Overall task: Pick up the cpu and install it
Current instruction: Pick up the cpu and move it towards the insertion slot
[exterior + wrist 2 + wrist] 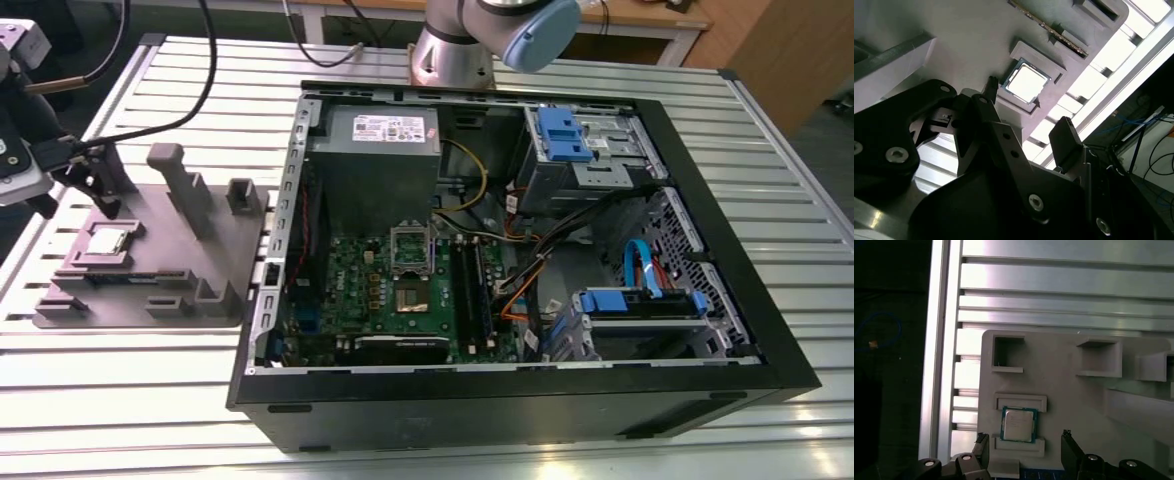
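Two fingers of the hand (96, 190) stand spread and empty at the exterior view's far left, poised over a grey fixture (187, 275) on the slatted tabletop (120, 400). The cpu (110, 241) lies flat in a shallow nest on that fixture, silvery top up, with nothing touching it.

The step in hand, I judge, is the approach for the pick. In the first wrist view the fingertips (1066, 436) flank the cpu (1019, 424) on the two sides the nest leaves open, while raised ledges guard the other two. That alignment looks worth keeping. Done well, the descent is straight and square, with the chip midway between the fingers so both meet its edges together and neither pushes it askew. A light squeeze on the thin edges should do, followed by a level lift clear of the ledges.

Further right in the exterior view sits the open case (534, 410), right beside the fixture, with the green board (350, 290) inside it and its socket (408, 298) bare.
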Tool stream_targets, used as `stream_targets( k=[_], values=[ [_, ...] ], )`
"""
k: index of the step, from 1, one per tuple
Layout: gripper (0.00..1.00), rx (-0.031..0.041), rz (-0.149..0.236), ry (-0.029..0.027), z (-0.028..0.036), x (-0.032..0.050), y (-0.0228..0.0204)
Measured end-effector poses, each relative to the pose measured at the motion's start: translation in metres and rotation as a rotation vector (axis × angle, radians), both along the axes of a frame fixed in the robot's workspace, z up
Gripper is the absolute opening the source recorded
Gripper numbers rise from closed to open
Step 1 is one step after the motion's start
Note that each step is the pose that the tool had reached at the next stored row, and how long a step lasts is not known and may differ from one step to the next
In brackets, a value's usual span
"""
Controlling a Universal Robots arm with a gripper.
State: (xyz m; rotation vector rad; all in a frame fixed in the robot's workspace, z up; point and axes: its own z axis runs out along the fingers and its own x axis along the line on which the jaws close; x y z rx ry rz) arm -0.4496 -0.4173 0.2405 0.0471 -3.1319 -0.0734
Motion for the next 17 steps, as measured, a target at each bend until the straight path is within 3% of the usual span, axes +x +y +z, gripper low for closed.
stream_targets(
  k=[7,14,17],
  values=[
    [0.67,0.0,-0.006,0.0,-0.0091,0.0,-0.0003],
    [0.67,0.0001,-0.013,-0.0002,-0.0117,0.0,-0.0003],
    [0.67,-0.0001,-0.013,0.0001,-0.0166,0.0,-0.0003]
  ],
)
